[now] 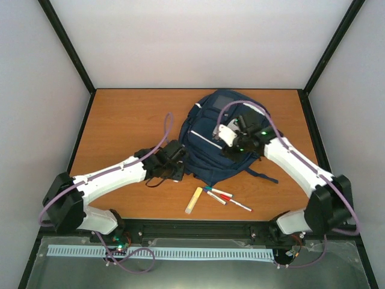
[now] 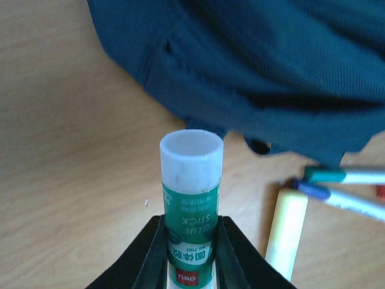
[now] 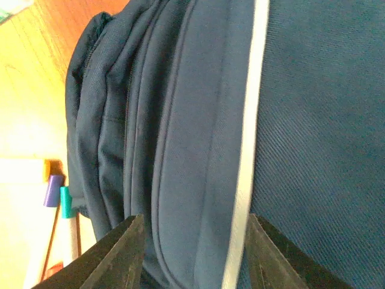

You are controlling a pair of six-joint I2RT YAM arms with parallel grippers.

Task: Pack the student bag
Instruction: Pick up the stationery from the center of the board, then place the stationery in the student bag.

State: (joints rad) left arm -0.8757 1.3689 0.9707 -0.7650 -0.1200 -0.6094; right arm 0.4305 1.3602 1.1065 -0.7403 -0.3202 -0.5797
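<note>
The student bag (image 1: 207,123) lies flat on the table (image 1: 120,120), right of centre. Just beside its near left edge, the left tool (image 2: 190,224) is clamped on a green-and-white glue stick (image 2: 191,174). The right tool (image 3: 189,223) hangs over the bag with its jaws apart, straddling a navy fold beside a white stripe.

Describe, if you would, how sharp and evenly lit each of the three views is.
Top external view: soft, even light, no glare, the student bag crisp. Left wrist view: the glue stick fairly sharp, the bag and markers behind it blurred. Right wrist view: the bag's weave blurred by motion, the table washed out to yellow.
</note>
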